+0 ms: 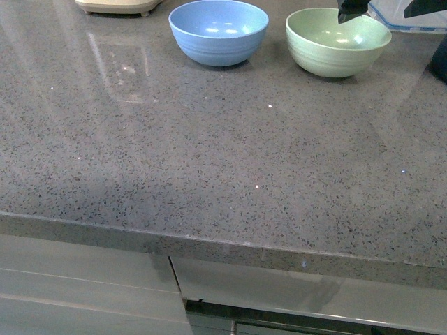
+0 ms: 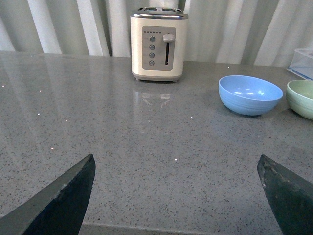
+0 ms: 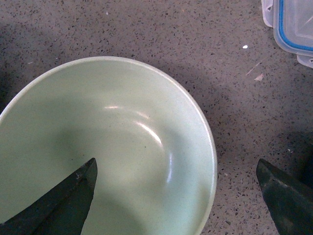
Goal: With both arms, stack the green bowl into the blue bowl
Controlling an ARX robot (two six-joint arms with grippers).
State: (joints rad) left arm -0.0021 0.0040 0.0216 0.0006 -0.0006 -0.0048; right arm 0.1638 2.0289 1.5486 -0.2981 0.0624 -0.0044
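Observation:
The green bowl (image 1: 338, 42) stands upright and empty at the back right of the grey counter. The blue bowl (image 1: 218, 31) stands upright and empty to its left, a small gap between them. My right gripper (image 1: 375, 14) is open above the green bowl's far right rim. In the right wrist view its jaws (image 3: 176, 169) straddle the rim of the green bowl (image 3: 107, 147), one finger over the inside, the other over the counter. My left gripper (image 2: 176, 166) is open and empty, held back at the counter's near side, far from the blue bowl (image 2: 250, 94) and green bowl (image 2: 302, 98).
A cream toaster (image 2: 159, 44) stands at the back, left of the bowls. A clear box with a blue-rimmed lid (image 3: 293, 24) lies close behind and to the right of the green bowl. The counter's front edge (image 1: 209, 241) runs across the near side.

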